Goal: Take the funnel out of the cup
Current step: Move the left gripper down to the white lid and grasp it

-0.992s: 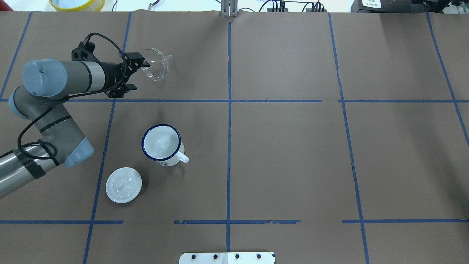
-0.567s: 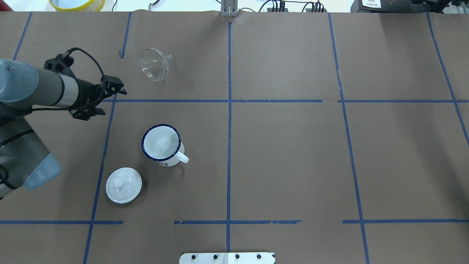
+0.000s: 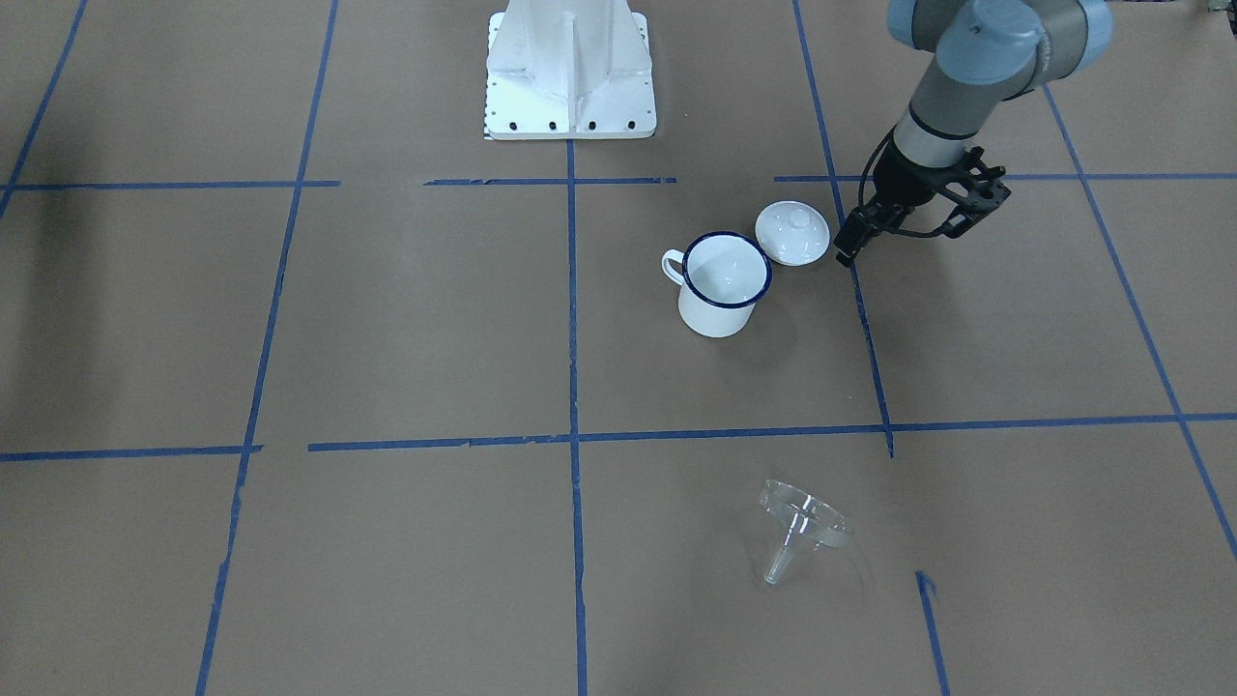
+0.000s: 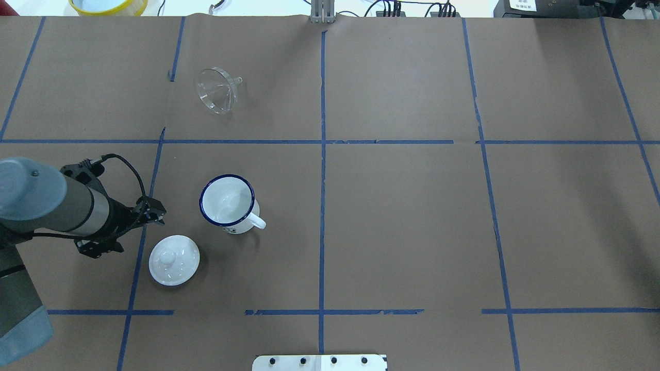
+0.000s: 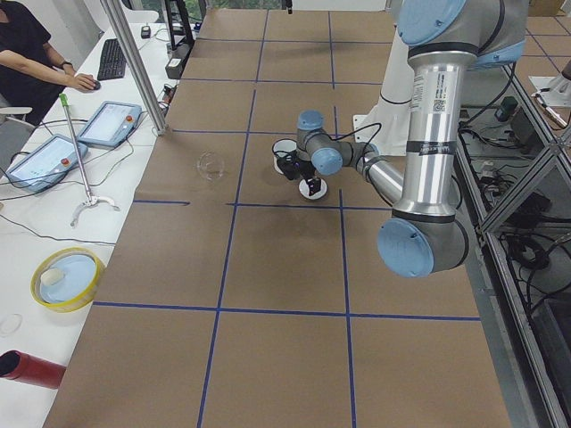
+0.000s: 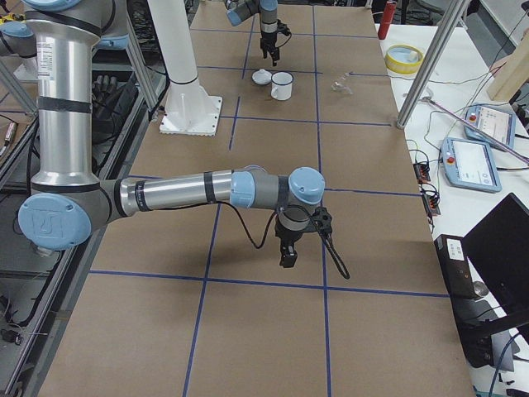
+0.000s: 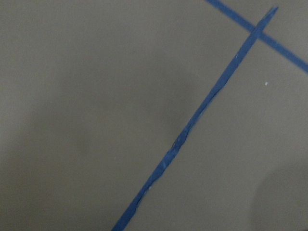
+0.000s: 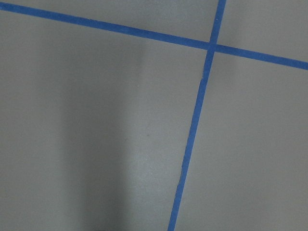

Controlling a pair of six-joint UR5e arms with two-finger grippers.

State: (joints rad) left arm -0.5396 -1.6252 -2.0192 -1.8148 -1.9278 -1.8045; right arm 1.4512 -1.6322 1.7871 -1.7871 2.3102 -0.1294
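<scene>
The clear funnel lies on its side on the brown table, out of the cup; it also shows in the front view. The white cup with a dark blue rim stands upright and empty, also in the front view. My left gripper hovers low to the left of the cup, just above the white lid; it looks wide open and holds nothing, as the front view also shows. My right gripper shows only in the exterior right view, holding nothing, and I cannot tell whether it is open or closed.
A white domed lid with a knob lies close beside the cup and near my left gripper. Blue tape lines cross the table. The robot's white base plate stands at the near edge. A yellow bowl sits beyond the far edge.
My left gripper moved away from the funnel and drew back toward the robot, from the far left down to beside the lid. The funnel stayed where it lay.
</scene>
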